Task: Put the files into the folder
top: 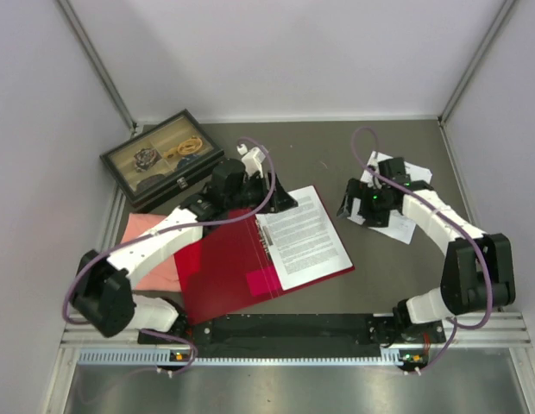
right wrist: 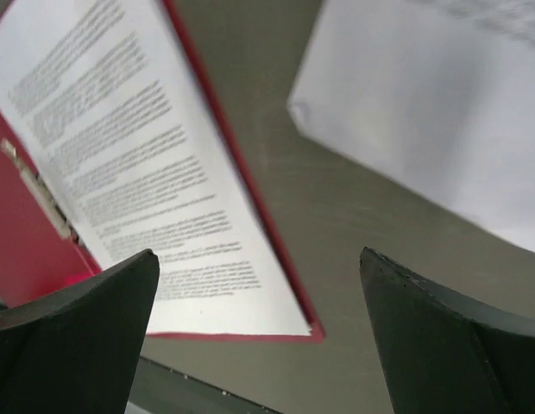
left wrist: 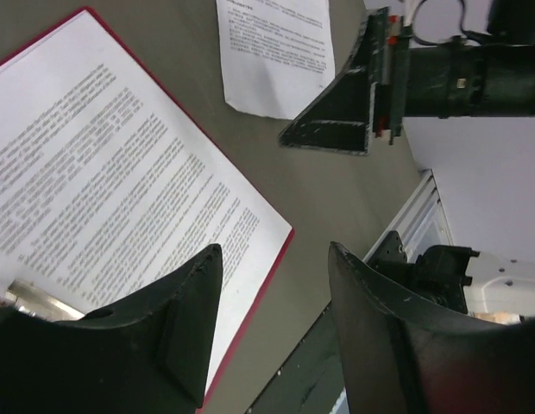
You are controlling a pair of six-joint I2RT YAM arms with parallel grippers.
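Note:
The red folder (top: 220, 267) lies open in the middle of the table, with a pink sticker (top: 263, 282) on its left flap. One printed file sheet (top: 304, 237) lies on its right half. More white sheets (top: 402, 228) lie on the table at the right, under my right arm. My left gripper (top: 283, 199) is open and empty, above the folder's far edge. My right gripper (top: 352, 207) is open and empty, between the folder and the loose sheets. The left wrist view shows the sheet in the folder (left wrist: 103, 172) and a loose sheet (left wrist: 276, 52). The right wrist view shows the folder's metal clip (right wrist: 39, 194).
A black compartment box (top: 160, 157) with small trinkets stands at the back left. A salmon-pink cloth (top: 147, 235) lies left of the folder, partly under my left arm. The black base rail (top: 293, 328) runs along the near edge.

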